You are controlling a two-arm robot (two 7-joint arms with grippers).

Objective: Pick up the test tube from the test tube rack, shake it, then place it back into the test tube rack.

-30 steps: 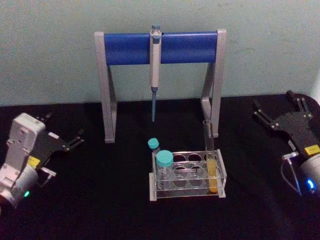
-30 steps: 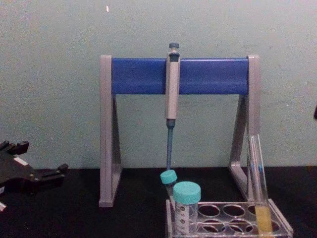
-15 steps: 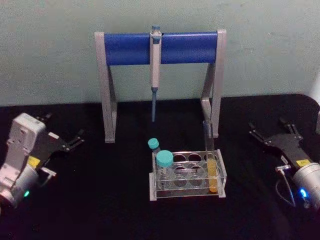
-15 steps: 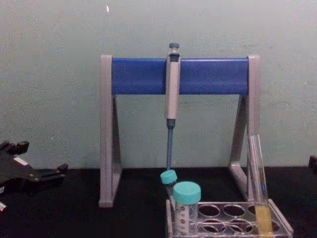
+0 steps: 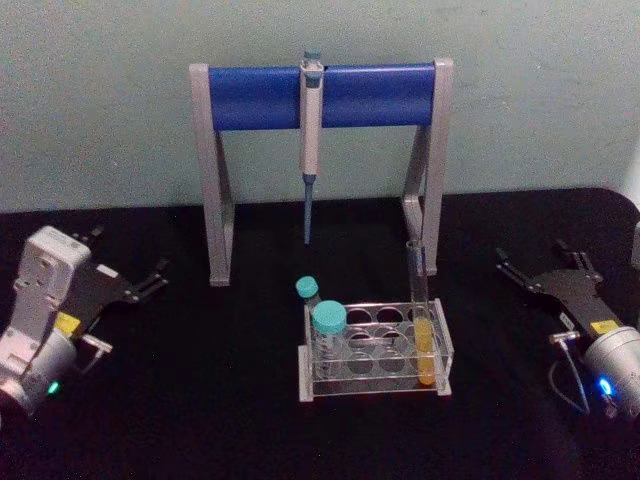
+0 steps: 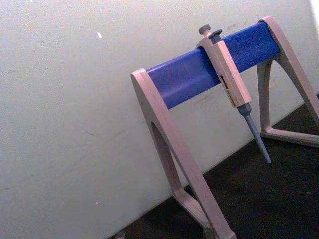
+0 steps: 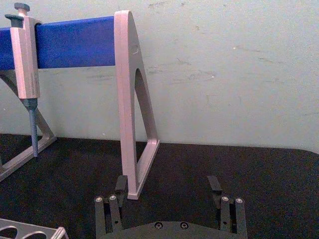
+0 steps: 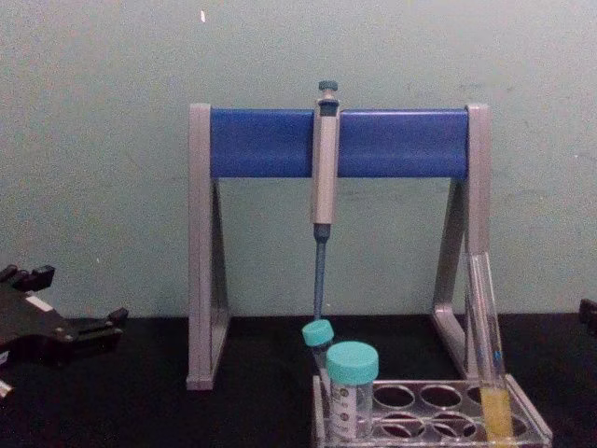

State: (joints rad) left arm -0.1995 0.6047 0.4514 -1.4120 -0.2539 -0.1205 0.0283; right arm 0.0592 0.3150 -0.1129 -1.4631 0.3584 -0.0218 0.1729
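The test tube (image 5: 423, 318), yellow-orange liquid in its lower part, stands upright in the right end of the clear test tube rack (image 5: 375, 352) on the black bench (image 5: 200, 400), with two teal-capped vials (image 5: 329, 335) at the rack's left end. The right hand (image 5: 541, 265) sits well to the rack's right, fingers spread wide and empty. The left hand (image 5: 130, 270) rests far left, also open and empty. Behind, a pipette (image 5: 310, 130) hangs from the grey-and-blue pipette stand (image 5: 260, 97).
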